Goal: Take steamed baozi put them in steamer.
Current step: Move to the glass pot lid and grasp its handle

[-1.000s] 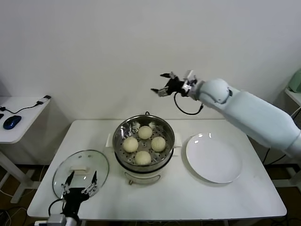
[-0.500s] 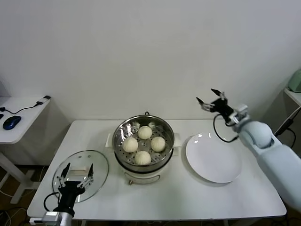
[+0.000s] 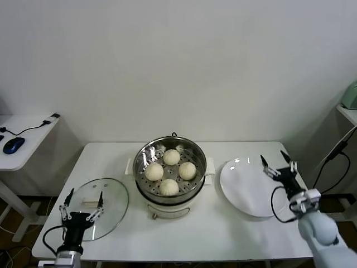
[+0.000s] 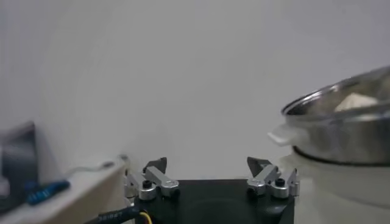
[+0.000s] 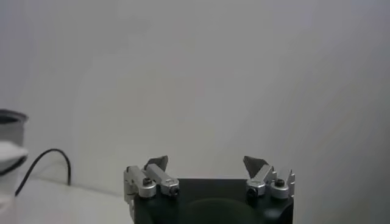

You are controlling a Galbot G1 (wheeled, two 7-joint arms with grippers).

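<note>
Several cream-white steamed baozi (image 3: pixel 169 172) lie in the shiny steel steamer (image 3: pixel 144 153) at the table's middle. Its rim and one bun also show in the left wrist view, steamer (image 4: pixel 341 131). My left gripper (image 3: pixel 81 202) stands open well above the table at the front left, over the near edge of the glass lid, with nothing between its fingers. My right gripper (image 3: pixel 278 163) stands open and empty at the right rim of the white plate (image 3: pixel 245 187). In the wrist views the left gripper (image 4: pixel 209 165) and the right gripper (image 5: pixel 207 163) show wide, empty jaws.
A round glass lid (image 3: pixel 111 196) with a white handle lies flat on the white table (image 3: pixel 223 234) at the front left. A side table (image 3: pixel 28 137) with a blue mouse (image 3: pixel 13 144) and a cable stands to the far left. A black cable hangs at the far right.
My right arm has swung from above the steamer's back rim down and to the right, to the plate's right edge. My left gripper has risen a little and moved slightly to the left.
</note>
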